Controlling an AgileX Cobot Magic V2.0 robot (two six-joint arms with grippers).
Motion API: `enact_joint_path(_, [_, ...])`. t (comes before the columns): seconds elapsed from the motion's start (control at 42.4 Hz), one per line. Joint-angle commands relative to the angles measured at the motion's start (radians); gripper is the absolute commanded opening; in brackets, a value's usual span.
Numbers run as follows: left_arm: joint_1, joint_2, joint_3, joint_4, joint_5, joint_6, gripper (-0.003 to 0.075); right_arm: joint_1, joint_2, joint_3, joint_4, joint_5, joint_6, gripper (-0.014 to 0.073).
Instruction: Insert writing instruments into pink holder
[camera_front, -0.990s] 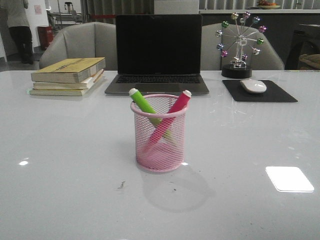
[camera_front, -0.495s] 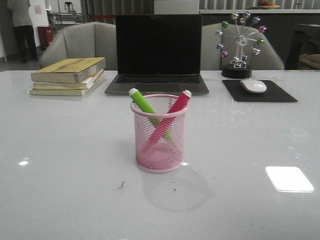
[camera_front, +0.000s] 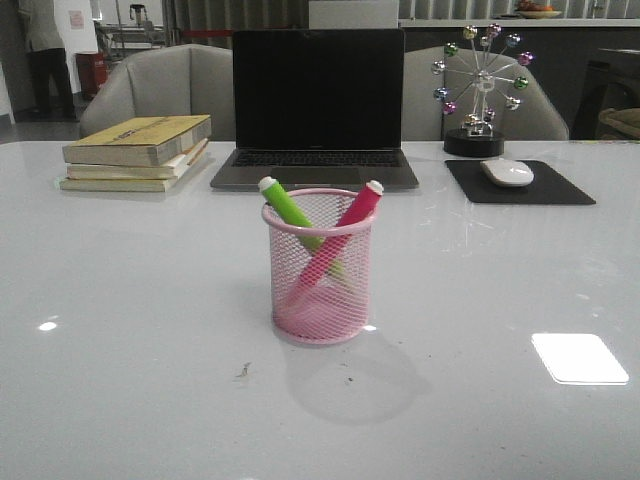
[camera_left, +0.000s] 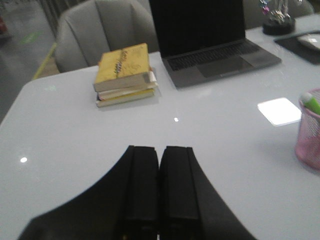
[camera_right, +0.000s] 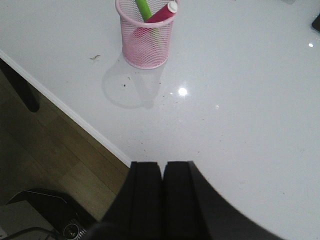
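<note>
The pink holder (camera_front: 321, 272) stands upright in the middle of the white table (camera_front: 120, 300). Inside it the lime green marker (camera_front: 290, 212) leans left and the pink-red marker (camera_front: 352, 215) leans right, crossing each other, white tips above the rim. In the right wrist view the pink holder (camera_right: 145, 42) with both markers is far off, and my right gripper (camera_right: 162, 165) is shut and empty over the table's near edge. My left gripper (camera_left: 159, 149) is shut and empty, well away from the pink holder (camera_left: 309, 131) at that view's edge. Neither gripper shows in the front view.
A stack of books (camera_front: 138, 152) lies at the back left, a laptop (camera_front: 316, 105) behind the holder, a mouse (camera_front: 507, 172) on a black pad (camera_front: 520, 183) and a ferris-wheel ornament (camera_front: 480, 90) at the back right. Chairs stand behind the table.
</note>
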Motion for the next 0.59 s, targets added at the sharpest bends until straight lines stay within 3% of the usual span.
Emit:
enact_joint_path(0.0, [0.067,-0.068,0.049,-0.046,-0.177,-0.007,0.0093,-0.001,0.002,-0.025,-0.014,-0.067,-0.003,0.0058])
enact_joint_path(0.188, [0.126,-0.166,0.183,-0.135,-0.261,-0.007,0.0093,-0.001,0.002,-0.025,-0.014,-0.067,-0.003,0.0058])
enact_joint_path(0.565, [0.135,-0.251,0.298,-0.118,-0.353,-0.067,0.0093,-0.001,0.002,-0.025,-0.014,-0.067,-0.003,0.0058])
